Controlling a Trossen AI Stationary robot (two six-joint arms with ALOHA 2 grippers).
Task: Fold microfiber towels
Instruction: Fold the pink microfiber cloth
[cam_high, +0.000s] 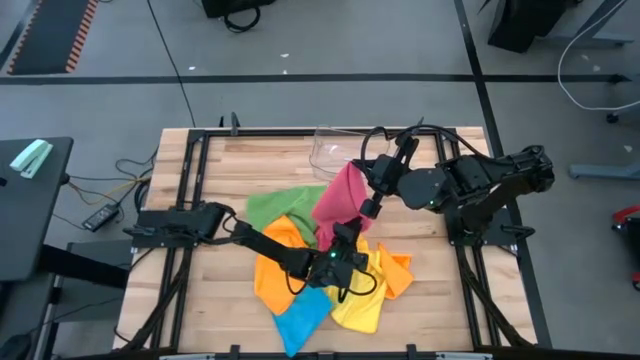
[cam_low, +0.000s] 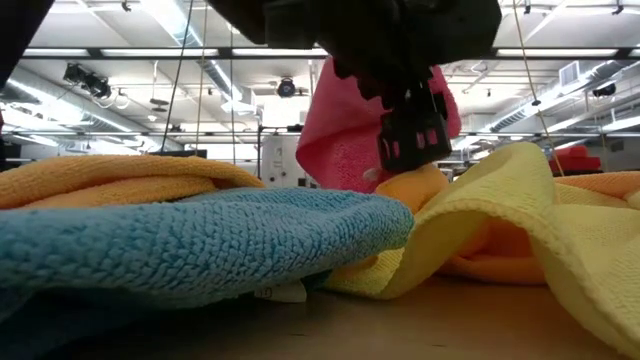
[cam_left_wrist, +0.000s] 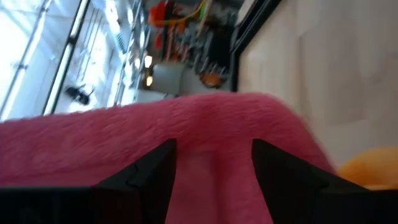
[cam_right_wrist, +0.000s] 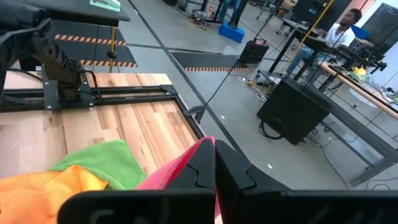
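A pink towel (cam_high: 338, 200) hangs over the middle of the table from my right gripper (cam_high: 370, 207), which is shut on it. Its lower end reaches the pile of other towels: green (cam_high: 275, 205), orange (cam_high: 272, 270), yellow (cam_high: 360, 305) and blue (cam_high: 300, 320), which lie overlapping on the wooden table. My left gripper (cam_high: 345, 242) is low over the pile and points level at the pink towel's lower part. It is open, with one finger on either side of a stretch of the pink towel (cam_left_wrist: 205, 124). My right gripper pinches the pink towel's top edge (cam_right_wrist: 198, 154) between its two shut fingers, coming from the table's right side and slanting slightly down. The towel hangs slack below the fingers. One layer or several, I cannot tell. Whether my left gripper's fingers (cam_left_wrist: 155, 177) touch the pink cloth, I cannot tell.
A clear plastic tray (cam_high: 330, 150) stands at the table's far side behind the pink towel. Black frame rails (cam_high: 195, 170) run along the table's left and right sides. Bare wood shows at the far left and near right. In the right wrist view a person sits far off in the room.
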